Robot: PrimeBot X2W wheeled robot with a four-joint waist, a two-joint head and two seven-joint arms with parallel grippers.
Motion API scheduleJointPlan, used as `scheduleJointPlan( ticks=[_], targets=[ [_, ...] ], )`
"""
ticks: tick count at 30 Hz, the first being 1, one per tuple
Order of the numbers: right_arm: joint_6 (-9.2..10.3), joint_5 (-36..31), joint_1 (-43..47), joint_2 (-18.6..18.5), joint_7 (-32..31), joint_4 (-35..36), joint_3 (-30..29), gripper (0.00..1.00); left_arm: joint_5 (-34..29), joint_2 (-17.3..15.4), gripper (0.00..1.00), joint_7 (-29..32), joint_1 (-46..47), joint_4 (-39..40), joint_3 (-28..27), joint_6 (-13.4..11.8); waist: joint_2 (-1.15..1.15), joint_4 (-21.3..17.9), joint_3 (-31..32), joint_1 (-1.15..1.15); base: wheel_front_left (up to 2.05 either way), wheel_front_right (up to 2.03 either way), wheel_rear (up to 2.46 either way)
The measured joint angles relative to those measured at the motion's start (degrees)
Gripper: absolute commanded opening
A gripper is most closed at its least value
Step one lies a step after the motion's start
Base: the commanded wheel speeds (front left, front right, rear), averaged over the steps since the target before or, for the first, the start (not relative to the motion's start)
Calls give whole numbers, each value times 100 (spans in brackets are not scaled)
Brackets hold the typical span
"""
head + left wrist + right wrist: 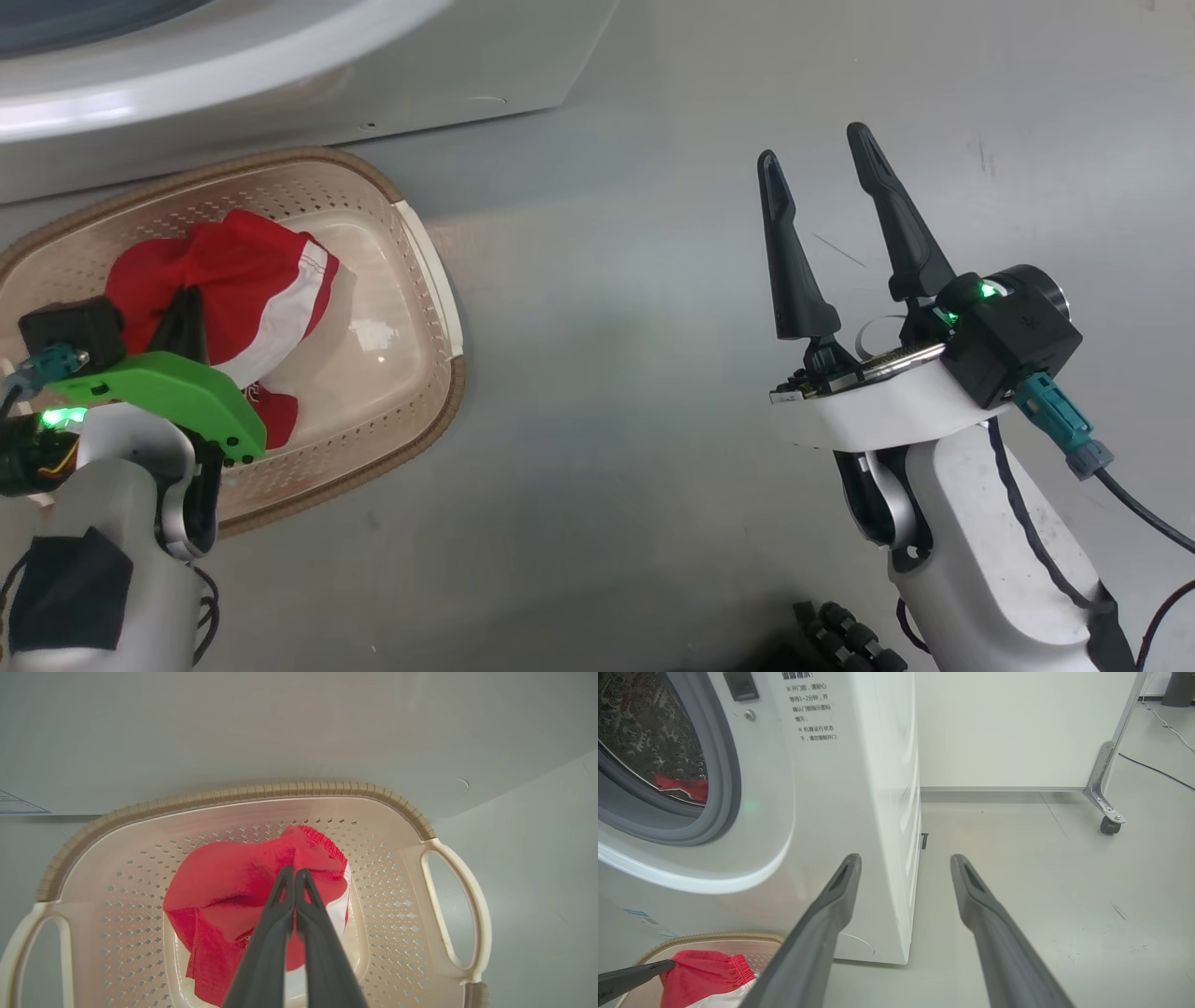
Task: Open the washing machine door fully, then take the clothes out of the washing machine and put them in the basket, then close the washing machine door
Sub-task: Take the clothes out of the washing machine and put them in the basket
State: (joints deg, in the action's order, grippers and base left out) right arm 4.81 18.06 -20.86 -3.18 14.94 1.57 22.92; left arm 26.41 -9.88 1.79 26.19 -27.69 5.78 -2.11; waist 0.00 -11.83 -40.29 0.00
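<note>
Looking down from the head view at a grey floor [607,420]. At 9 o'clock sits a cream-white perforated plastic basket with a brown woven-look rim [411,308]. It stands just in front of the big white front-loading washing machine [280,65] at 11 o'clock.

A bright red fabric garment with white trim [233,271] is bunched in a mound inside the basket. The left gripper [191,299] reaches into the basket from 8 o'clock. In the left wrist view its 2 long dark fingers are pressed together, pinching a fold of the garment at their tips.

The right gripper [813,143] hovers at 3 o'clock over bare floor, well apart from the basket. Its 2 fingers are spread wide and hold nothing.

In the right wrist view, the machine's round opening with its grey rubber ring [724,765] is at 10 o'clock. More red cloth [682,788] lies inside the steel drum [649,732].
</note>
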Motion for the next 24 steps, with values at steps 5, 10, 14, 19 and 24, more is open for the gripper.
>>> scheduleJointPlan(
  ticks=[5,10,14,19,24],
  targets=[
    [40,0,-131,1,0,21,-5,100,71,57,0,70,334,-550,-30,2,0,-89,-292,0,0,0,0],
    [48,1,-247,1,0,20,-16,100,104,137,0,76,610,-1051,-89,1,0,-138,-493,0,0,0,0],
    [90,0,-288,0,0,5,-8,100,147,176,0,92,748,-1372,-109,-2,0,-133,-542,0,0,0,0],
    [91,0,-362,1,0,-47,8,100,147,190,0,32,1036,-1750,-76,77,0,-89,-524,0,0,0,0],
    [93,0,-364,0,0,-175,35,100,146,250,48,-42,1077,-2094,-13,194,0,-50,-408,0,0,0,0]
  ],
)
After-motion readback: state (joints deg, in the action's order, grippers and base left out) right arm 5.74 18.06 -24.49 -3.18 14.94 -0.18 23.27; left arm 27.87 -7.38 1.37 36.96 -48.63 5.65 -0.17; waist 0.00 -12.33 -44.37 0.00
